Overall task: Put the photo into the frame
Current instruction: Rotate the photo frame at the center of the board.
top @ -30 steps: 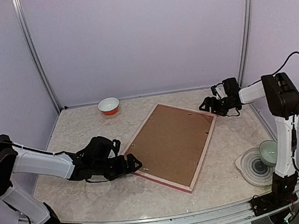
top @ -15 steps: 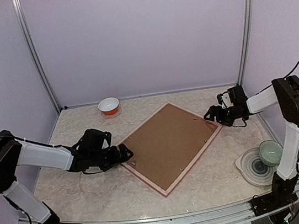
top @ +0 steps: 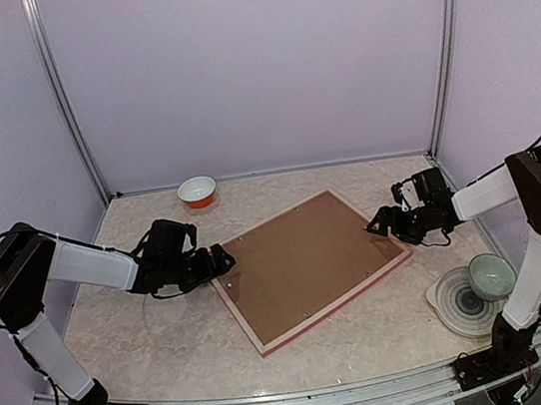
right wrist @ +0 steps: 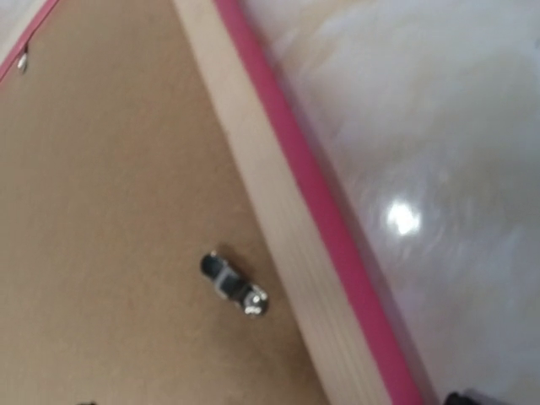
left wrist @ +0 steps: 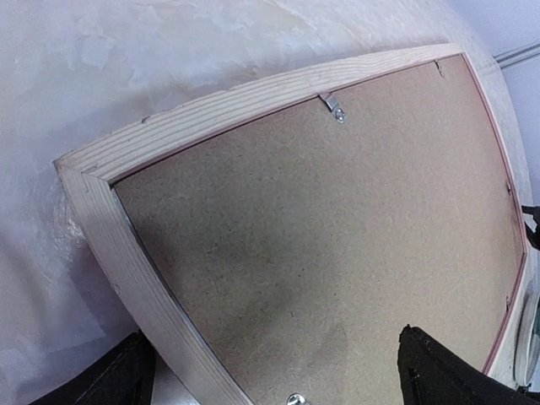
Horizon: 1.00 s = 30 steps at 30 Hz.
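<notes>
The frame (top: 337, 305) lies face down on the table, its pale wooden back (left wrist: 211, 114) up and a pink rim (right wrist: 325, 245) round the outside. A brown backing board (top: 304, 263) fills it, held by small metal clips (left wrist: 333, 105). The photo is hidden. My left gripper (top: 220, 262) is open at the frame's left corner, its black fingers wide apart over the board and the frame's edge (left wrist: 278, 384). My right gripper (top: 380, 225) is open at the right corner, over the board near a clip (right wrist: 234, 284).
A red and white bowl (top: 197, 191) stands at the back left. At the near right a pale bowl (top: 490, 274) rests on a ringed plate (top: 456, 302). The enclosure walls and two metal posts close in the back and sides.
The frame has turned clockwise on the table as seen from above. My left gripper moved back with its left corner. My right gripper came nearer with the right corner.
</notes>
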Available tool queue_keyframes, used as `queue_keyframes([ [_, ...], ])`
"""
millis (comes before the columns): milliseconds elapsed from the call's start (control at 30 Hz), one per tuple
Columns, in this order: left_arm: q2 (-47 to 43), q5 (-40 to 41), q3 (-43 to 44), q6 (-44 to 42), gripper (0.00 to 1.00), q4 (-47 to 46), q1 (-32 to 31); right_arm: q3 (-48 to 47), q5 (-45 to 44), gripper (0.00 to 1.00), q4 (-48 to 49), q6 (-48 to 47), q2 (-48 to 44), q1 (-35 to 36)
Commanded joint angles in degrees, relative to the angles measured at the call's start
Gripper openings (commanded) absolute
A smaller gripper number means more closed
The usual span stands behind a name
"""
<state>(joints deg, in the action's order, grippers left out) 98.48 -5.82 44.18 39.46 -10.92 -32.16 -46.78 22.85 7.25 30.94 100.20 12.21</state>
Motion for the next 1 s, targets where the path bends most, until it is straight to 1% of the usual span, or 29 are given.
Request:
queue_keyframes([
  [0, 2.99, -2.3, 2.51, -1.95, 0.99, -0.34, 1.14, 3.25, 2.33, 0.88, -4.41, 1.09, -1.33, 2.4],
  [233, 7.34, -3.72, 7.76, -3.4, 0.99, 0.59, 2.72, 5.0, 2.81, 0.88, -4.56, 1.05, -2.41, 5.07],
  [567, 15.53, -5.6, 17.59, -4.16, 0.99, 1.26, 4.83, 7.41, 2.12, 0.88, -4.55, 2.25, -5.15, 8.3],
  [867, 17.74, -6.39, 19.89, -4.22, 0.99, 0.68, 6.59, 9.54, 0.94, 0.88, -3.65, 4.21, -6.15, 11.41],
  [967, 16.73, -5.99, 19.09, -4.44, 0.99, 1.07, 7.08, 9.34, -1.84, 0.88, -5.44, 3.57, -7.04, 11.44],
])
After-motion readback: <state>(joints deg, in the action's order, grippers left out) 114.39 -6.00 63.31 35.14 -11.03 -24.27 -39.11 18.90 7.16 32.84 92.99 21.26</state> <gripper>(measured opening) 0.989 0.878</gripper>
